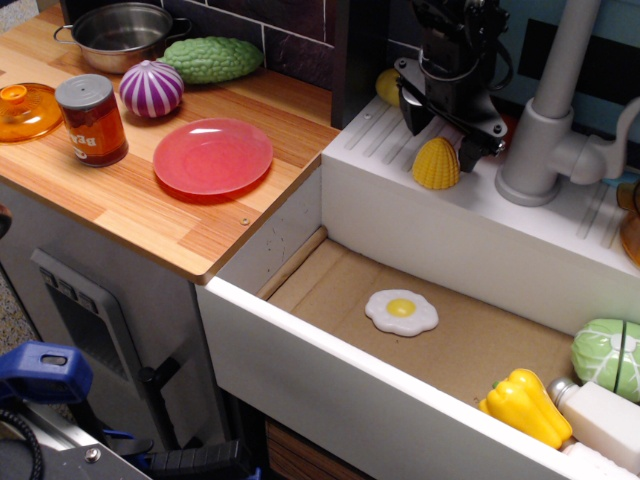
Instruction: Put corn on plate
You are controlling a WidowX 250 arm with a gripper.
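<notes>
The corn point(436, 164) is a small yellow bumpy cone standing on the white ribbed ledge point(375, 135) behind the sink. My black gripper point(440, 132) hangs just over it, open. One finger is to the corn's upper left and the other point(468, 153) is at its right side. I cannot tell whether either finger touches it. The red-pink plate point(213, 155) lies empty on the wooden counter point(150, 215), far to the left of the gripper.
On the counter are a striped onion point(151, 88), a can point(92, 120), an orange lid point(22, 110), a steel pot point(122, 35) and a green gourd point(212, 59). The sink holds a fried egg point(401, 312), a yellow pepper point(526, 405) and a cabbage point(608, 355). A grey faucet point(545, 130) stands right of the gripper.
</notes>
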